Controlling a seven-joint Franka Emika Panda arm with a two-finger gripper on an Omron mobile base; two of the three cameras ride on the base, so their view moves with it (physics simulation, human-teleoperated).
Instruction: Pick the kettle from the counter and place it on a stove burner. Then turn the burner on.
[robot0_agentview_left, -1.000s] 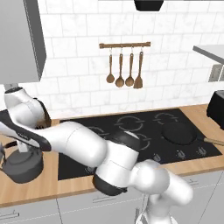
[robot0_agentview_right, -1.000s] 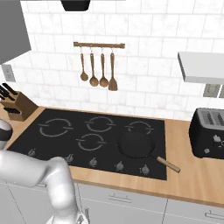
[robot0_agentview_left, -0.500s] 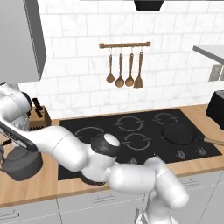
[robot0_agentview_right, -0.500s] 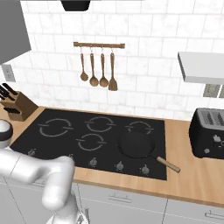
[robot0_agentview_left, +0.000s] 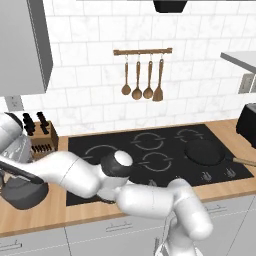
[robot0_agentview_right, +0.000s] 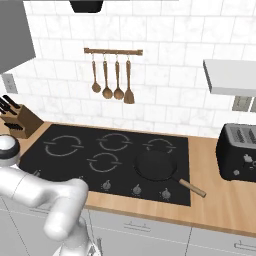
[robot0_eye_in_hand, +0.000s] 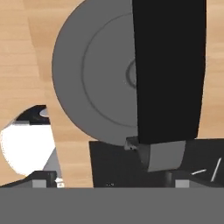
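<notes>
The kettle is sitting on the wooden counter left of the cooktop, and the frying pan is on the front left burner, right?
Not quite. The frying pan is on the front right of the cooktop, as the right base view shows. The kettle does sit on the counter.

Frying pan (robot0_agentview_right: 156, 167) on cooktop's right, toaster (robot0_agentview_right: 240, 152) at far right, knife block (robot0_agentview_left: 42, 142) left, utensil rail (robot0_agentview_left: 142, 51) on wall.

The squat dark grey metal kettle (robot0_agentview_left: 22, 192) looks matt and smooth. Under it, the light brown wood-grain counter (robot0_agentview_left: 45, 212) shows fine streaks. Beside the kettle, the black glass cooktop (robot0_agentview_right: 125, 155) looks smooth, faintly glossy.
</notes>
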